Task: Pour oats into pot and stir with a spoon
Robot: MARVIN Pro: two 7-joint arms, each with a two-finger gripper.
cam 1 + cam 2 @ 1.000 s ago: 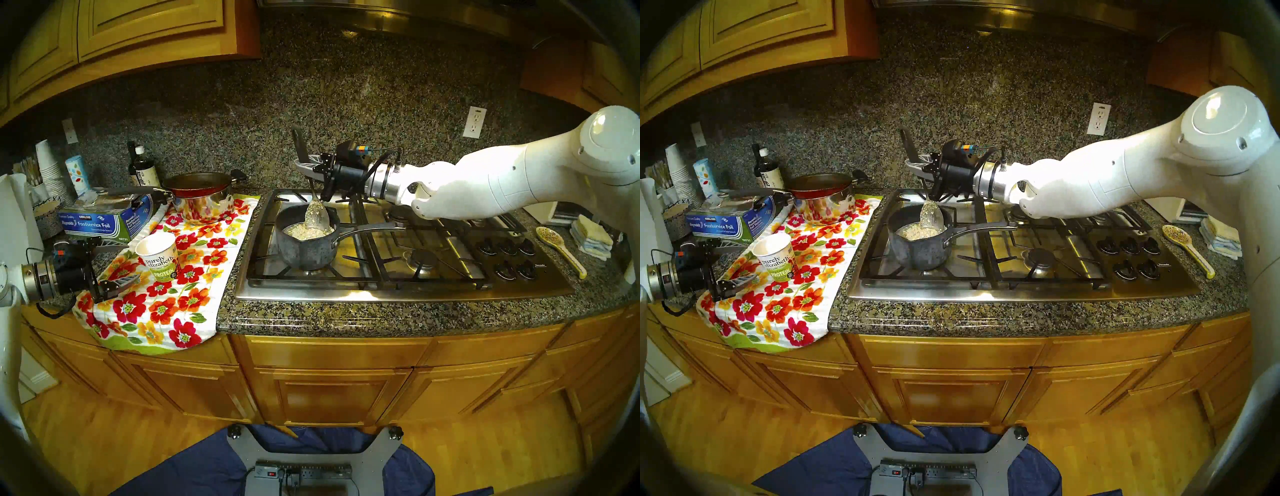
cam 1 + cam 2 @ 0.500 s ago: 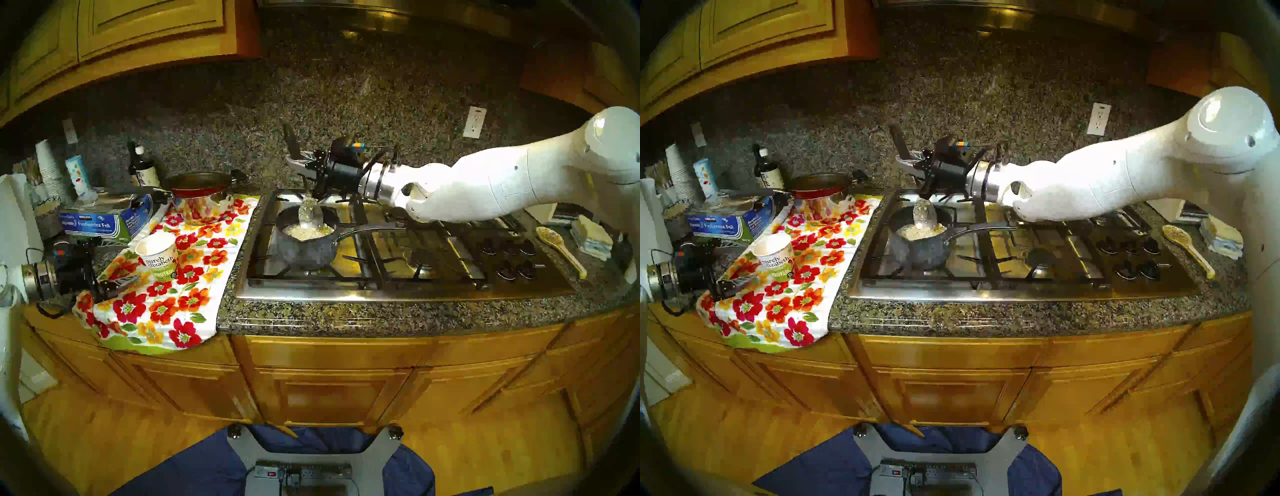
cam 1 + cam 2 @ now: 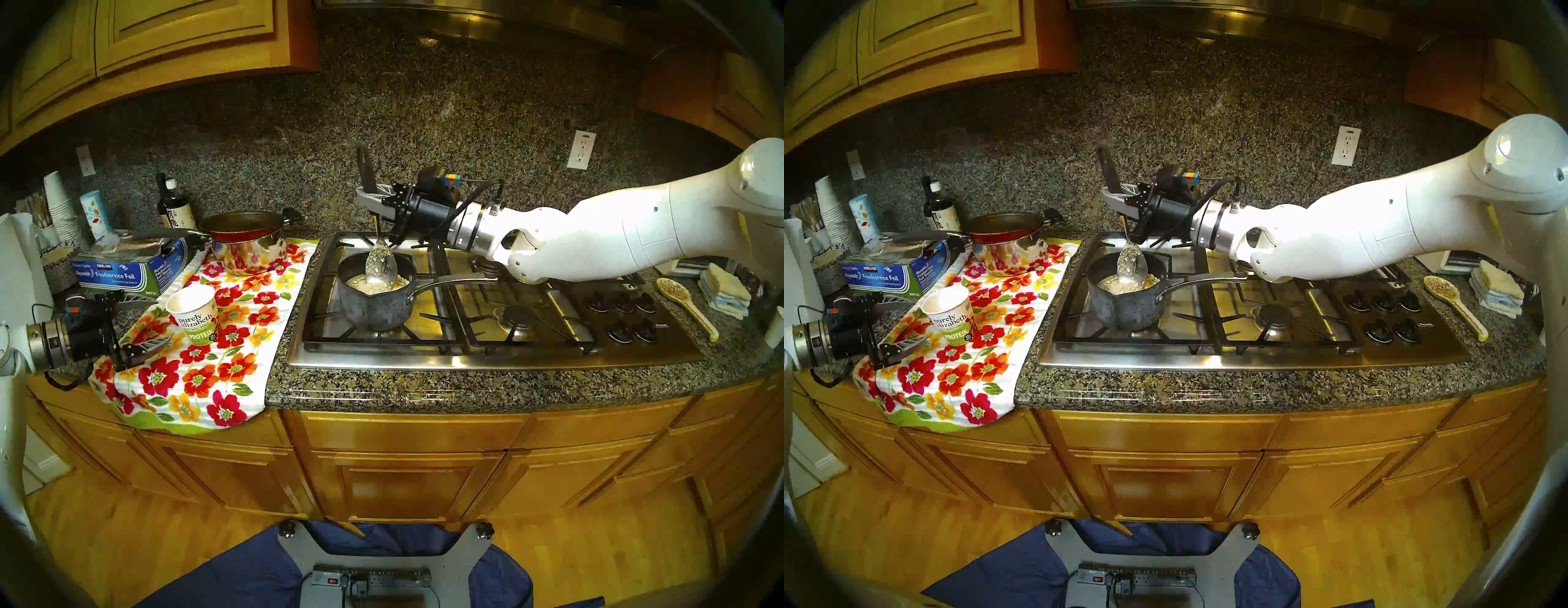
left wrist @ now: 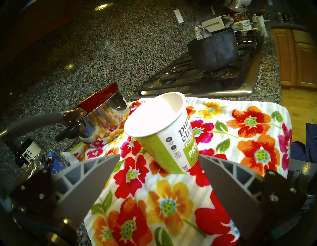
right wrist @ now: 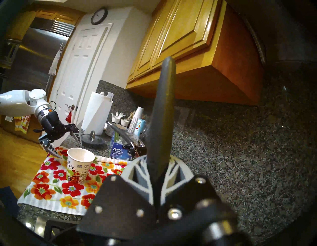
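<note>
Down in the pot, a layer of oats covers the bottom, and the pot sits on the front left burner of the stove, its long silver handle reaching toward the right. Standing nearly upright over it is the spoon, whose pale bowl dips inside the rim with flakes clinging to its face, though whether its tip touches the oats below cannot be told. Higher up, the right gripper is clamped on the spoon's dark handle, and the handle's end sticks up above the fingers, as the right wrist view shows close up with the two pale fingers pressed against the handle from both sides. Off to the left, the white paper cup stands upright on the flowered towel, well apart from the pot. Just beside the cup, the left gripper hovers with its fingers spread wide, their tips stopping just short of it. Behind the towel sit a shiny steel pot with a red pan on top, a foil box and a dark bottle. Right of the stove lies a yellow patterned spoon.
</note>
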